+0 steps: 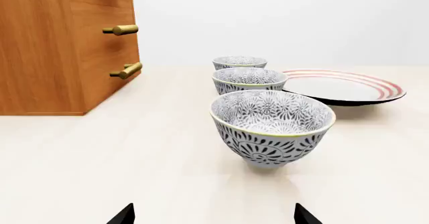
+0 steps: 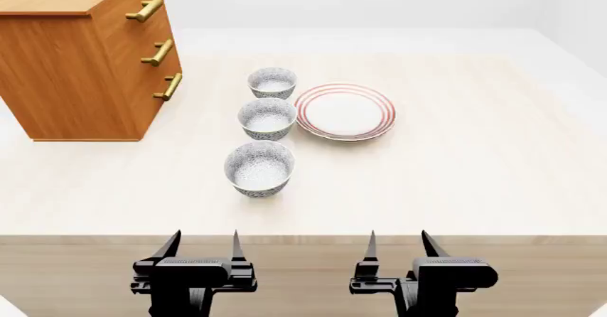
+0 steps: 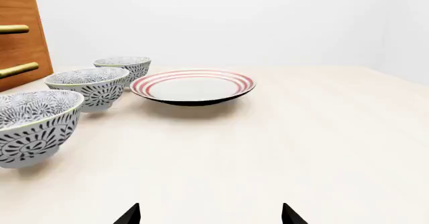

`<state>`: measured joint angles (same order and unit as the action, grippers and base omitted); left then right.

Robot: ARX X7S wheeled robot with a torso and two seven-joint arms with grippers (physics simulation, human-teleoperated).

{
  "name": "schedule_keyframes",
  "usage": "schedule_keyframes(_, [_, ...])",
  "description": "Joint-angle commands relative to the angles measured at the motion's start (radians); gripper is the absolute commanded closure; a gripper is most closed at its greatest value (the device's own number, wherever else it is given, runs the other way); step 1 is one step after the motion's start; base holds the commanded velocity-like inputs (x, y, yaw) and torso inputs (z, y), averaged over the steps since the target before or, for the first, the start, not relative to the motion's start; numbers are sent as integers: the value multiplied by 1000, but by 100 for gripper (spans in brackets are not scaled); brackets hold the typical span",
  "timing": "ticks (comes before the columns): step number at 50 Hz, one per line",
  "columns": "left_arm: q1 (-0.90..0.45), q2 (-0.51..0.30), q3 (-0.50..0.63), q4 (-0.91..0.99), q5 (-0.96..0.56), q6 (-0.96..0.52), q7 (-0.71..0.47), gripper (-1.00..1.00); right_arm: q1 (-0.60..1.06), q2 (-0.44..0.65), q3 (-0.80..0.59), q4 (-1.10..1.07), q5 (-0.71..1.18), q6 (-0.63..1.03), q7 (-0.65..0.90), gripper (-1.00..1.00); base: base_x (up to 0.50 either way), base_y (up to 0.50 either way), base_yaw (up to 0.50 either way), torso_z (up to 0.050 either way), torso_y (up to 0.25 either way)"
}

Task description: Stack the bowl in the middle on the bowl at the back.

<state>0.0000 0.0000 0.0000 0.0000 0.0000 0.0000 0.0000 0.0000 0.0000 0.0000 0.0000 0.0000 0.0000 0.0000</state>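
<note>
Three alike grey-patterned white bowls stand in a row running away from me on the table. The bowl in the middle sits between the bowl at the back and a front bowl. All three are upright and apart. My left gripper is open at the table's near edge, short of the front bowl. To its right, my right gripper is open too, holding nothing.
A flat red-ringed plate lies just right of the middle bowl. A wooden drawer cabinet with brass handles stands at the back left. The table's front edge runs just ahead of both grippers.
</note>
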Motion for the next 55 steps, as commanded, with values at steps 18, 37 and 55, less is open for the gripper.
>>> schedule_keyframes(18, [-34, -71, 80, 17, -48, -122, -27, -100, 5, 64, -88, 36, 45, -20, 52, -100, 3, 83, 0, 0, 0])
schedule_keyframes(37, [-30, -96, 109, 34, -102, -138, -16, -100, 16, 82, -104, 46, 85, -5, 79, -100, 36, 262, 0, 9, 0])
schedule_keyframes(55, [-150, -104, 121, 58, -150, -226, -32, -100, 83, 126, -120, -60, 87, 262, 129, -100, 0, 0, 0, 50, 0])
